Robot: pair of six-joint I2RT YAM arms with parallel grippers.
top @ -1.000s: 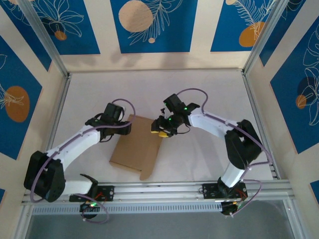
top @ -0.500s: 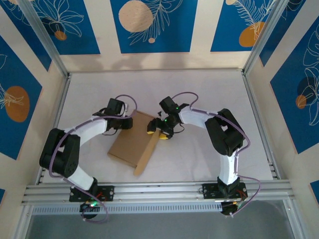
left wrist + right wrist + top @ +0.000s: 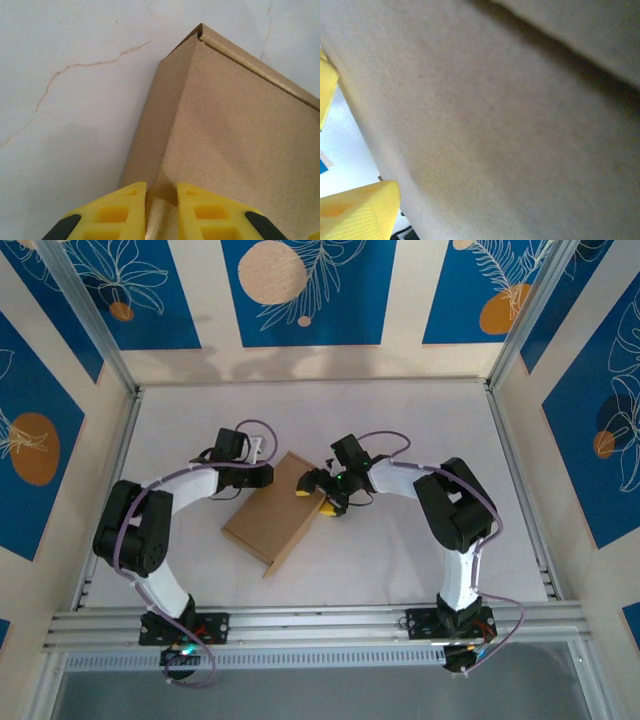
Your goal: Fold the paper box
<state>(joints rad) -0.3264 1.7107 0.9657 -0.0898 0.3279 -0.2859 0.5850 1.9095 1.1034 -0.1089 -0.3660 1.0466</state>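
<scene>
The paper box point(image 3: 272, 520) is a brown cardboard box with side walls, lying slanted in the middle of the white table, its right-hand flap raised along the edge. My left gripper point(image 3: 263, 476) sits at the box's far left edge. In the left wrist view its yellow fingers point(image 3: 120, 210) stand close together with the box's edge point(image 3: 230, 130) pinched between them. My right gripper point(image 3: 317, 492) is at the box's far right corner. In the right wrist view the cardboard point(image 3: 510, 125) is very close, and the yellow fingertips point(image 3: 365, 207) are spread wide at the left.
The white table point(image 3: 400, 420) has bare room behind and to the right of the box. An aluminium rail point(image 3: 320, 625) runs along the near edge, and metal posts and blue patterned walls close in the sides.
The left gripper has closed onto the box's far left edge. The right gripper has opened. The box's right flap has risen from flat and the box has shifted slightly away.
</scene>
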